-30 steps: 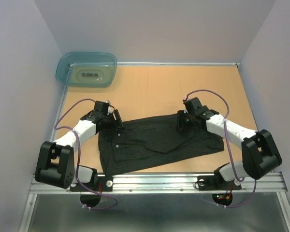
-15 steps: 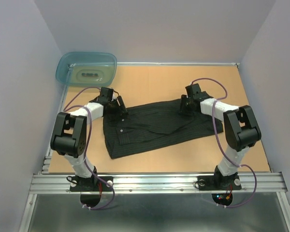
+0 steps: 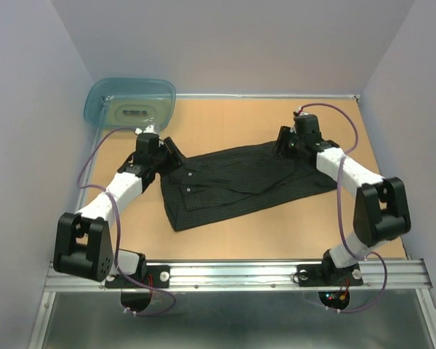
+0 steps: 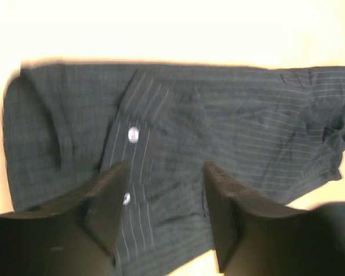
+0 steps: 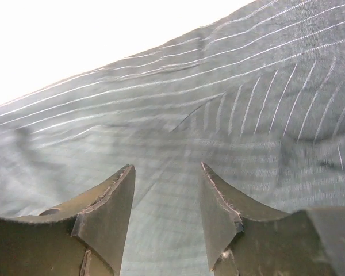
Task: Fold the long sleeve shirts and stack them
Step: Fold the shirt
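Even, soft overhead light; top view sharp.
Wrist views: table [image 4: 161, 29] blown out pale, shirt [image 4: 247, 144] edges blurred.

We are seeing bare table [image 3: 232, 120] lying open beyond the shirt [image 3: 240, 185] and along its near side, with room for a gripper to pass. The teal tub [image 3: 131, 104] is filling the far-left corner, near the left gripper [image 3: 173, 155], and the right gripper [image 3: 282, 143] is sitting at the shirt's far-right corner — both grippers are crowding those ends.
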Controlling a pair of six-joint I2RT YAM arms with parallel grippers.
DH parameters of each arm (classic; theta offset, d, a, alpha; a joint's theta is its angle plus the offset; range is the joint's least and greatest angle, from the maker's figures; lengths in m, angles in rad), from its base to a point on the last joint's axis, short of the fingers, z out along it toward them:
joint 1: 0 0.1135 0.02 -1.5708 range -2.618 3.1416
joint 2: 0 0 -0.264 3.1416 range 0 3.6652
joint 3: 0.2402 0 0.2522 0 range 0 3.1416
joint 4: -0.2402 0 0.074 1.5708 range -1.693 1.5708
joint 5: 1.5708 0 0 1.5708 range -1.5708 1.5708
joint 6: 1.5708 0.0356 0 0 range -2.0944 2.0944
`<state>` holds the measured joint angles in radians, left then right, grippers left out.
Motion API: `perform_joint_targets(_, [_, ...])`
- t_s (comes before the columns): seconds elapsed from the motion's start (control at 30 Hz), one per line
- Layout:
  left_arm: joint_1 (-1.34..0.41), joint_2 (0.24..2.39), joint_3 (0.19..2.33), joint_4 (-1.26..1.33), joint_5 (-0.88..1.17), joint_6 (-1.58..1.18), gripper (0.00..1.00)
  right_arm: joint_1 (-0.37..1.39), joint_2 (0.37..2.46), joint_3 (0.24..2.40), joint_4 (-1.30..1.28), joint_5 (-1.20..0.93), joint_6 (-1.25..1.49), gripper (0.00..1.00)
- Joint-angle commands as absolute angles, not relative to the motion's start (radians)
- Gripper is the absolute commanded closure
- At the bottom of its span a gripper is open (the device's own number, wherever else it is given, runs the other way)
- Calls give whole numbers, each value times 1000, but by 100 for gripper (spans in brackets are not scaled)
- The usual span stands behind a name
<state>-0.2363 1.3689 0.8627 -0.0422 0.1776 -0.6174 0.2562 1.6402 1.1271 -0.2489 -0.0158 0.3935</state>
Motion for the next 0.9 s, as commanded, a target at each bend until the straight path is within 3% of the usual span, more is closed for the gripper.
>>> perform_joint_targets(0.0, [-262,1304,732,-8,117,-712,40,261,1494,1010,-213,-86,416,46])
perform_joint_targets(0.1, [-268,1310,716,23,104,-683,45,261,1419,942,-190,-116,422,45])
perform_joint_targets(0.37, [-275,1446,813,15,48,-670,48,262,1312,830,-138,-232,429,44])
perform_joint_targets(0.87, [-281,1575,835,2,72,-673,50,262,1302,770,-127,-242,425,44])
